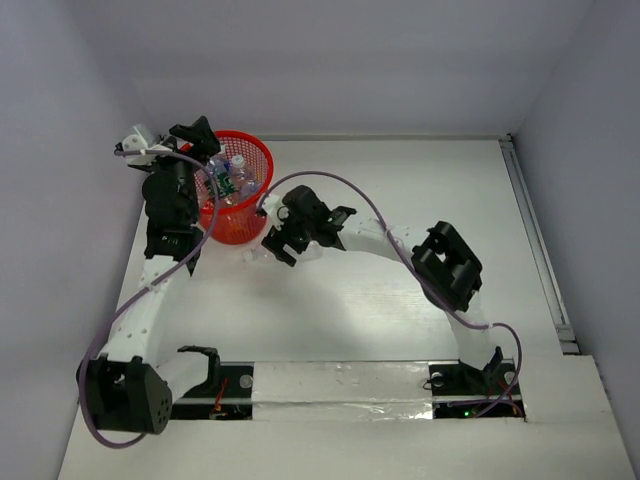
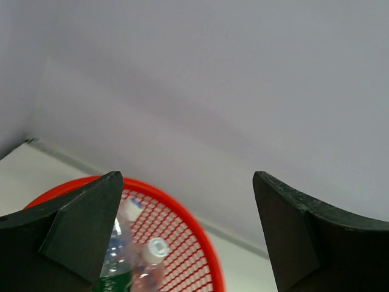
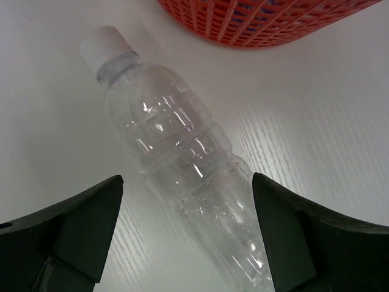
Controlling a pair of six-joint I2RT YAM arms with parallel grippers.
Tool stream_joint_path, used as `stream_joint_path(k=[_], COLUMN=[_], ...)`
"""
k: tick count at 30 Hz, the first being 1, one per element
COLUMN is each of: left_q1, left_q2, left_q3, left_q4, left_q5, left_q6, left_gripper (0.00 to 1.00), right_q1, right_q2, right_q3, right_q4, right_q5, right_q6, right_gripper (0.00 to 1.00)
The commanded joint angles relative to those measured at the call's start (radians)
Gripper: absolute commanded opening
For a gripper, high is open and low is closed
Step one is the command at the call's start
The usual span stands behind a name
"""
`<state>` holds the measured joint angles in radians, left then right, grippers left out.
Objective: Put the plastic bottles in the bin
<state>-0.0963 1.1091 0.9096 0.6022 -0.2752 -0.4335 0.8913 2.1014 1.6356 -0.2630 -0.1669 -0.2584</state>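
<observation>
Over the far left corner of the table (image 3: 316, 121), the left gripper (image 2: 188, 182) is held wide open and empty above the bin (image 2: 203, 243), with several plastic bottles (image 2: 149, 267) seen lying inside it. Just beside the bin's wall, a clear unlabelled bottle (image 3: 176, 158) is found on its side, white cap towards the bin. It is straddled by the right gripper (image 3: 185, 182), jaws spread wide, nothing gripped.

Bright diffuse light w/ soft shadows; left wrist view poss. slightly blurred.
</observation>
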Motion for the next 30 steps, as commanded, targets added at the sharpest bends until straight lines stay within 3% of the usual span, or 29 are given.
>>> stream_joint_path(k=[1,7,12,19,20,24,30], left_q1=[0.004,0.004,0.004,0.004,0.004,0.004,0.004], left_q2=[-0.084,-0.23,-0.359,-0.54,-0.561,-0.684,-0.762], left_q3=[-0.011,-0.067,-0.116,-0.195,-0.204,-0.242,-0.149], left_q4=[0.024,-0.031,-0.099,-0.217,-0.237,-0.309,-0.435], left_q5=[0.07,0.143,0.212,0.326,0.324,0.315,0.284], left_q6=[-0.068,-0.136,-0.155,-0.156,-0.148,-0.114,-0.013], left_gripper=[0.85,0.85,0.84,0.84,0.84,0.84,0.84], right_q1=[0.005,0.005,0.023,0.044,0.044,0.066,0.136], right_q2=[0.017,0.039,-0.023,0.009,0.029,0.036,-0.171], right_q3=[0.033,0.007,-0.077,-0.063,-0.044,-0.055,-0.158], right_q4=[-0.001,-0.004,0.028,0.039,0.027,0.045,0.068], right_q5=[-0.048,-0.075,-0.089,-0.094,-0.092,-0.089,-0.14], right_q6=[0.001,0.042,0.093,0.134,0.137,0.146,0.159], right_gripper=[0.92,0.91,0.84,0.87,0.86,0.6,0.58])
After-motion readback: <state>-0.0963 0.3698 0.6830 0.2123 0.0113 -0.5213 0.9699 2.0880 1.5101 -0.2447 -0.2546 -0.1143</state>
